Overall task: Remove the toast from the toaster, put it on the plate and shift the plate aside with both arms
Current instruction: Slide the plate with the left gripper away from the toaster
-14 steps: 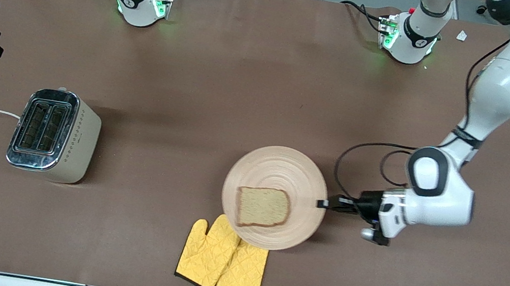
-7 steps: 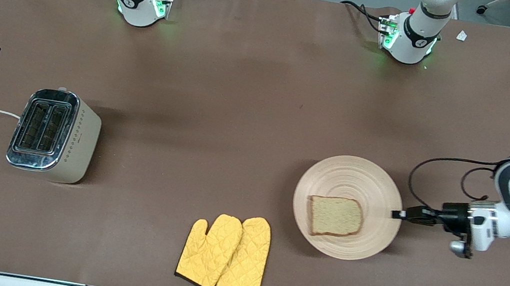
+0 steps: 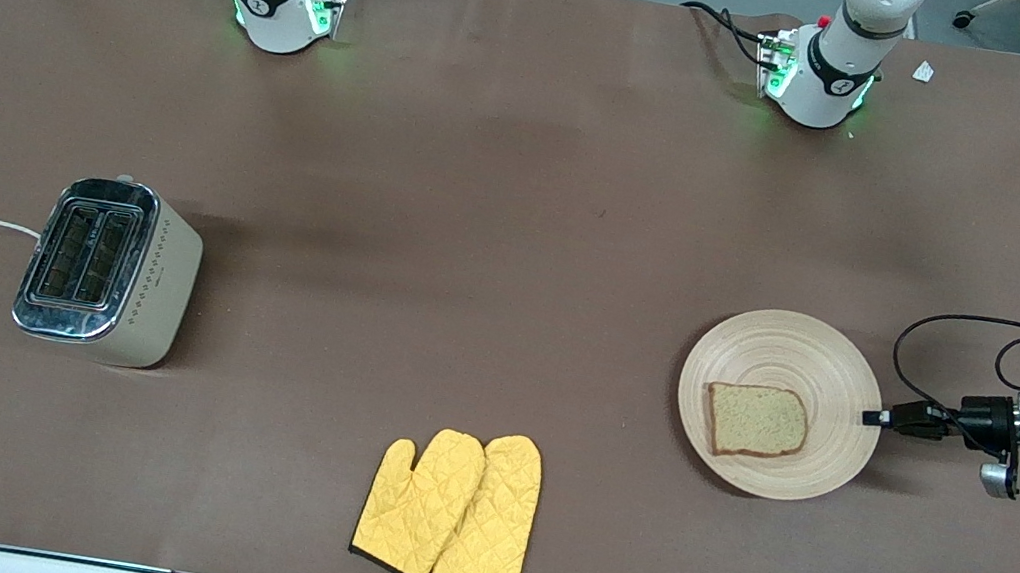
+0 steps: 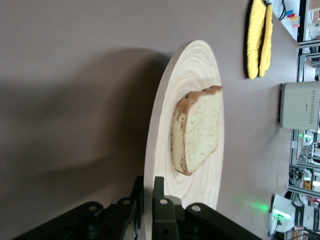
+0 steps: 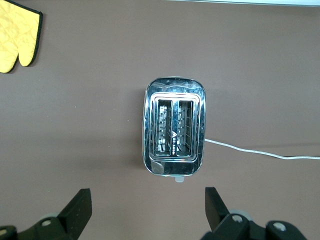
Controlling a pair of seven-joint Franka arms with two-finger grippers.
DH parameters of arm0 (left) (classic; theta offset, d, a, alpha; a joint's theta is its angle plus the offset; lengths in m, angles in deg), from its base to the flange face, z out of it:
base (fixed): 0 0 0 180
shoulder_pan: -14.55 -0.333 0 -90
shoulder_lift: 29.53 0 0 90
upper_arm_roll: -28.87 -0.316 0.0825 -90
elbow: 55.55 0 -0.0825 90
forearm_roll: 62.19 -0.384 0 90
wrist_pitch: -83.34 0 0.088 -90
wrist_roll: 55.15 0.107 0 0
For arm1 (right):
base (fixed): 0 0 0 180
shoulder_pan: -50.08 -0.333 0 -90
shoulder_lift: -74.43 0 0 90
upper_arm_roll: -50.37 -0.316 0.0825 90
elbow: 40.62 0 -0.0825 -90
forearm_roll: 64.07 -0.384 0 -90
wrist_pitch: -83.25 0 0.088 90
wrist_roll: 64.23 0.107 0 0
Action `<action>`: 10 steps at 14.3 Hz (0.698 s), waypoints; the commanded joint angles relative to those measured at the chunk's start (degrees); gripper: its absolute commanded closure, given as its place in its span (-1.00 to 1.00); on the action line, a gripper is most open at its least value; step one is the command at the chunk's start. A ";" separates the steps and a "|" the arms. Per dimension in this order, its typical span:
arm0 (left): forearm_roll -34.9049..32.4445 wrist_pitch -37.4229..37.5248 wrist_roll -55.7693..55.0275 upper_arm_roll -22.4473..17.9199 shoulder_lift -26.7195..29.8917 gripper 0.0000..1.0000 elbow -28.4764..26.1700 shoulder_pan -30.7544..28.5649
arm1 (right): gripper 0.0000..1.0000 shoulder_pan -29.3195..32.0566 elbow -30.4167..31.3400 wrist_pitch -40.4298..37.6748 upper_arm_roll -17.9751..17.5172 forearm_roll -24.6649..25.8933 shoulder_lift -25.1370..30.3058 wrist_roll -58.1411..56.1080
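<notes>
Wooden plate (image 3: pixel 788 353) with toast (image 3: pixel 755 421) on it, toward left arm's end of worktop (image 3: pixel 487 172), rim clamped by left gripper (image 3: pixel 876 418). Right gripper (image 5: pixel 148 206) over empty toaster (image 3: pixel 108 269), fingers (image 5: pixel 76 210) wide.

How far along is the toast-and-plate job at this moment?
Done: the toaster has empty slots and the toast lies on the plate. In hand: the left gripper is shut on the plate's rim, near the left arm's end. The right gripper hangs open over the toaster. Left: releasing the plate.
</notes>
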 commanded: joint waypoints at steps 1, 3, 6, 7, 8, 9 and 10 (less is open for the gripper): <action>0.23 5.27 0.48 -1.91 -0.09 1.00 0.74 0.12 | -1.00 -0.08 -0.68 0.09 0.14 -0.20 -0.26 0.01; -0.03 7.56 0.31 -3.06 -0.18 0.63 0.83 0.21 | -1.00 0.01 -0.59 0.18 0.14 -0.20 -0.26 0.01; -0.29 7.48 -0.22 -3.15 0.09 -1.00 2.92 0.91 | -1.00 -0.08 -0.41 0.62 0.14 -0.20 -0.26 0.01; -1.69 7.48 -0.40 -3.15 0.08 -1.00 4.51 1.96 | -1.00 -0.08 -0.50 0.62 0.14 -0.20 -0.26 0.01; -3.62 7.39 -1.35 -3.15 0.35 -1.00 5.74 3.36 | -1.00 -0.08 -0.41 0.62 0.14 -0.11 -0.26 0.01; -4.85 7.39 -3.28 -3.15 0.52 -1.00 7.67 4.07 | -1.00 -0.08 -0.41 0.62 0.14 -0.11 -0.26 0.01; -6.26 7.39 -5.39 -3.06 0.61 -1.00 9.69 5.38 | -1.00 0.01 -0.41 0.62 0.14 -0.19 -0.26 0.01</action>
